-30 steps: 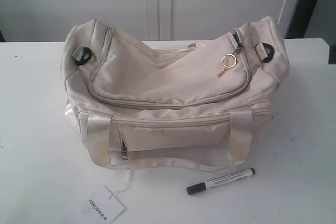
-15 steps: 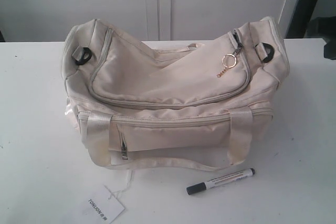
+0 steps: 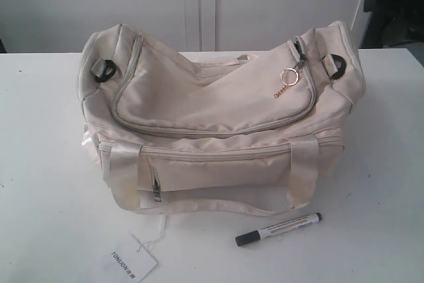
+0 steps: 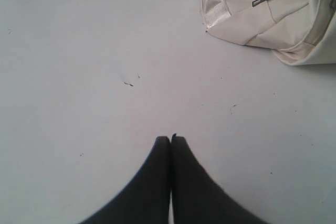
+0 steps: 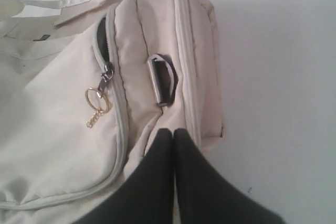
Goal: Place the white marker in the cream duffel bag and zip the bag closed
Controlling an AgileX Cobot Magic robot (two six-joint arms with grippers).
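My left gripper point(image 4: 170, 139) has its two smooth, tapered black fingers pressed together with nothing between them. It hangs over bare table point(image 4: 79, 77), a matt white surface with a few small dark specks. From that wrist I see only one soft corner of the bag point(image 4: 262, 9).

My right gripper point(image 5: 174, 131) is closed the same way and empty, its tips over the bag's right end panel. I cannot tell whether they touch the cloth. Just beyond the tips a dark curved loop point(image 5: 165, 80) is sewn to that end. Beside it the slider of the top zipper point(image 5: 107, 72) carries a thin gold ring point(image 5: 97, 98) with a short chain. Past the slider a short stretch of zipper gapes, showing dark lining.

In the exterior view the bag point(image 3: 218, 111) sits mid-table. It is cream woven fabric, slumped and creased, with a curved top panel that sags in the middle. Shiny satin handles point(image 3: 122, 170) cross its near face, which also has a zipped front pocket point(image 3: 199, 170).

The marker point(image 3: 278, 228) lies flat on the table near the bag's near right side, close to it but apart. It is a slim white barrel with a black cap. A white paper tag point(image 3: 129, 264) lies near left on a thin string.
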